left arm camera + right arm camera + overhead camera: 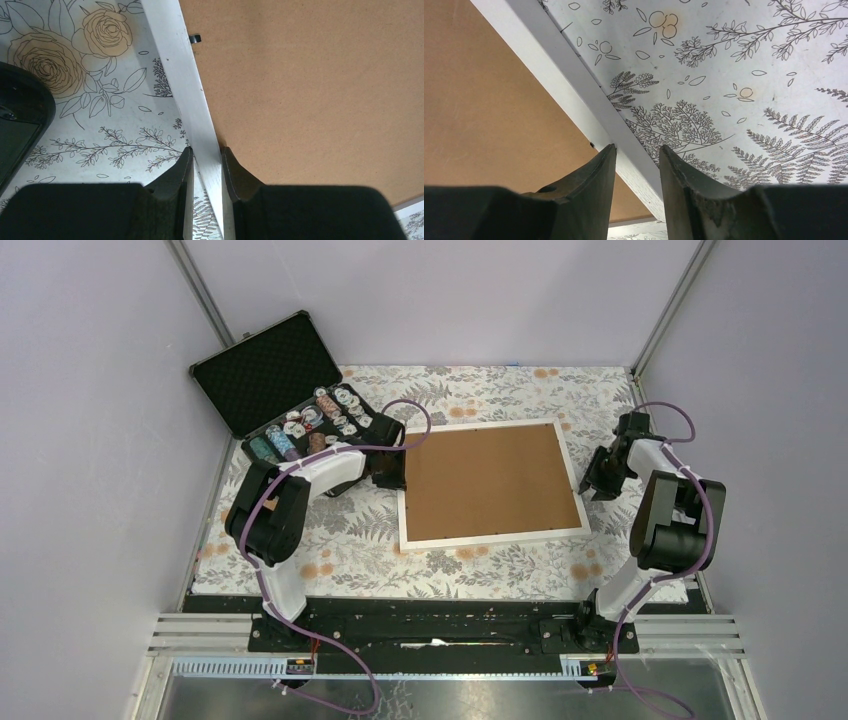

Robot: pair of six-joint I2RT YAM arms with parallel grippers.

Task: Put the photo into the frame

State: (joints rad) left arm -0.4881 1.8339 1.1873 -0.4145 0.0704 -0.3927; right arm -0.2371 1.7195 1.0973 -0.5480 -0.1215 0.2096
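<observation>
The white frame [495,534] lies face down in the middle of the table, with a plain brown backing board [490,480] filling it. The photo is not in view. My left gripper [397,475] is at the frame's left edge. In the left wrist view its jaws [205,152] are closed on the white rail [175,60]. My right gripper [592,483] is at the frame's right edge. In the right wrist view its jaws [636,150] are part open at the white rail [549,65].
An open black foam-lined case of chips [300,415] stands at the back left, close behind my left arm. A floral cloth [500,565] covers the table. Grey walls enclose the left, right and back sides.
</observation>
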